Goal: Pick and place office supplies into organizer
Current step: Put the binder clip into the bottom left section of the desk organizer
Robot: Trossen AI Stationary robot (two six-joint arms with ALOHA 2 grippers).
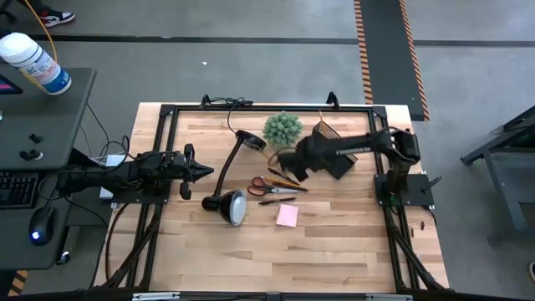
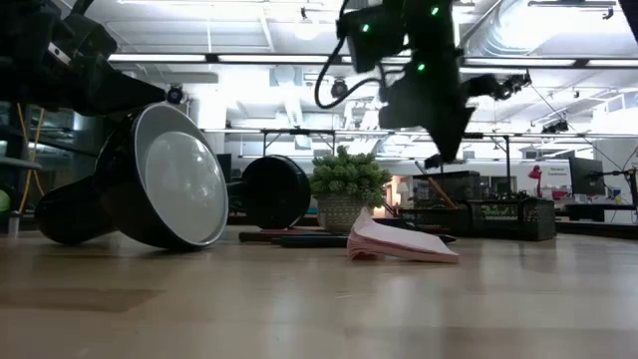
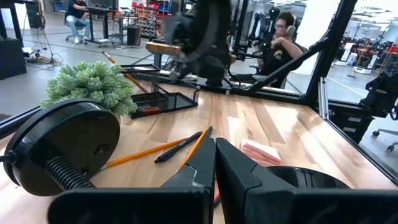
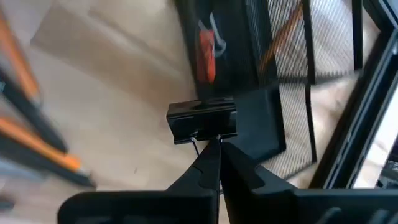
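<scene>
High: right pincer over table centre, beside organizer at far edge; left pincer closed, empty, near left edge. Right wrist: clamped on binder clip, above organizer's mesh.

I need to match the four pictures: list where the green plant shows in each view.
High view: green plant at the table's far edge, left of the organizer.
Low view: centre, behind the sticky-note pad.
Left wrist view: left side.
Right wrist view: not in it.
Shared landmark: the organizer.
</scene>
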